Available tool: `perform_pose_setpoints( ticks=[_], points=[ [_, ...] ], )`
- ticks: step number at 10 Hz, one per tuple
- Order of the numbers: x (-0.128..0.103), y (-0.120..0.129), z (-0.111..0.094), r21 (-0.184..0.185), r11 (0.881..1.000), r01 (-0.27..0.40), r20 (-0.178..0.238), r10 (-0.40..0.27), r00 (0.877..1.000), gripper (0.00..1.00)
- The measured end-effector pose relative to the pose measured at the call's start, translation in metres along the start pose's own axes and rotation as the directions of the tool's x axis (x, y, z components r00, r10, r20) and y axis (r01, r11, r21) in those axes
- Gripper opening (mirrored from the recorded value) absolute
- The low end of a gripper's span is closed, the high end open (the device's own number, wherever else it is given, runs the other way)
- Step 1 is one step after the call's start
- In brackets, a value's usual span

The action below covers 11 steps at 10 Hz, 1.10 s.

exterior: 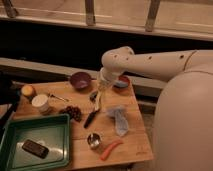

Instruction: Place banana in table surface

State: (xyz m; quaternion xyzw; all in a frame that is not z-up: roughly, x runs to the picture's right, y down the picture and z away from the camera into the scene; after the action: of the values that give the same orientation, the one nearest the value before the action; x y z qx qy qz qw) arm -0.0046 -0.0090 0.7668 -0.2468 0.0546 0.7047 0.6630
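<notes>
Banana (pixel 100 100) hangs nearly upright from the gripper (pixel 103 89), which is pinched shut on its top end, just above the black-handled brush (pixel 92 118) on the table surface (pixel 135 145). It looks light, soft and easily bruised, so a gentle hold suits it.

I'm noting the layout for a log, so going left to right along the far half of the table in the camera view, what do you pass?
Orange fruit → white cup → purple bowl → end effector, raised over the table surface and shut on the banana → small bowl.
</notes>
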Motion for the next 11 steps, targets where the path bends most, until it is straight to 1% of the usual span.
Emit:
perform_pose_setpoints(
  ticks=[2, 3, 4, 5, 6, 7, 8, 9, 10, 11],
  points=[
    [0.001, -0.001, 0.0, 0.0, 1.0, -0.001, -0.001, 0.001, 1.0, 0.14],
    [0.001, -0.003, 0.0, -0.003, 1.0, -0.008, 0.009, 0.008, 1.0, 0.14],
    [0.001, -0.006, 0.0, -0.011, 0.999, -0.034, 0.026, 0.034, 0.999, 0.14],
    [-0.003, -0.017, 0.001, -0.023, 0.997, -0.078, 0.044, 0.079, 0.996, 0.14],
    [-0.012, -0.034, 0.003, -0.054, 0.989, -0.137, 0.057, 0.14, 0.989, 0.14],
    [-0.027, -0.05, 0.008, -0.097, 0.978, -0.186, 0.068, 0.193, 0.979, 0.14],
    [-0.035, -0.059, 0.01, -0.119, 0.97, -0.21, 0.074, 0.219, 0.973, 0.14],
    [-0.046, -0.074, 0.015, -0.139, 0.961, -0.241, 0.08, 0.253, 0.964, 0.14],
    [-0.051, -0.089, 0.024, -0.146, 0.95, -0.275, 0.078, 0.289, 0.954, 0.16],
    [-0.051, -0.099, 0.034, -0.147, 0.942, -0.302, 0.074, 0.315, 0.946, 0.23]
  ],
)
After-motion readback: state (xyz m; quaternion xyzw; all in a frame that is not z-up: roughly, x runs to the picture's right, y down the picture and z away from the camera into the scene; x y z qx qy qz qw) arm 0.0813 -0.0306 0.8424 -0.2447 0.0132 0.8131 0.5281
